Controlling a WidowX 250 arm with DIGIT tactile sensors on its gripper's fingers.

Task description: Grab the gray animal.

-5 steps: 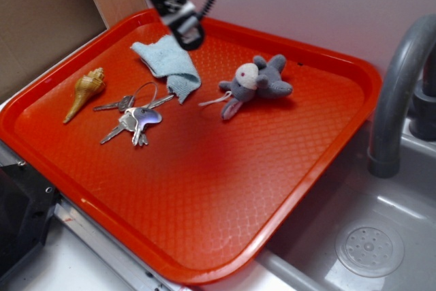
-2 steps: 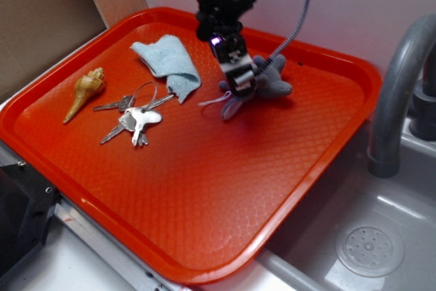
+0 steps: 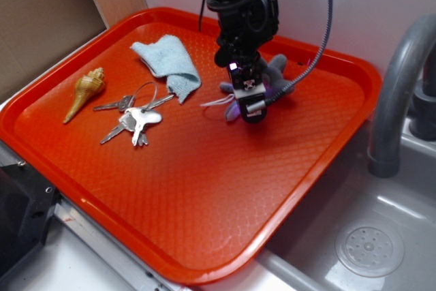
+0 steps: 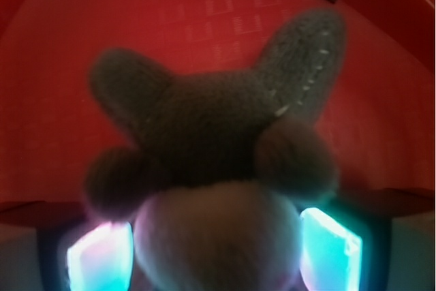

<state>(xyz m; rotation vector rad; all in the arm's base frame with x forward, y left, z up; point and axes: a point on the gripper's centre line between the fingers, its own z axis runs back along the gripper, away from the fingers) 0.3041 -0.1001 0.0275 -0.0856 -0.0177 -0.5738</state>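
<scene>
on red tray, claw straddling gray animal, cloth near

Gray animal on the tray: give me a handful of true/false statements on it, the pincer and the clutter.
1. The gray animal lies between the pincer's fingers. True.
2. The pincer has lifted the animal off the red tray. False: it lies on the tray.
3. The shell is right of the keys. False: left of them.
4. The blue cloth lies apart from the animal. True.
5. A faucet stands right of the tray. True.
</scene>
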